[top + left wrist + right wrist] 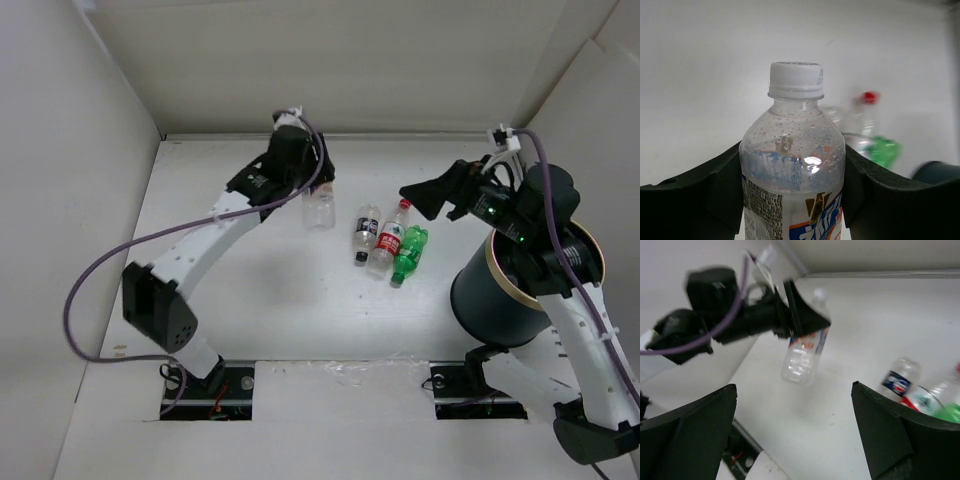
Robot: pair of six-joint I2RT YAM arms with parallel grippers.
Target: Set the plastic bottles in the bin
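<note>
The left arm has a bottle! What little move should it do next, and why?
Probably carry it right, toward the bin. The left fingers grip the bottle on both sides, and the bin stands open beside the right arm, beyond three bottles lying on the table.

The right gripper has its fingers spread wide. Beyond them the left gripper clamps a tilted clear bottle; a dark-labelled bottle lies on the table nearby.

green bottle, white-capped bottle, teal-black bin
</note>
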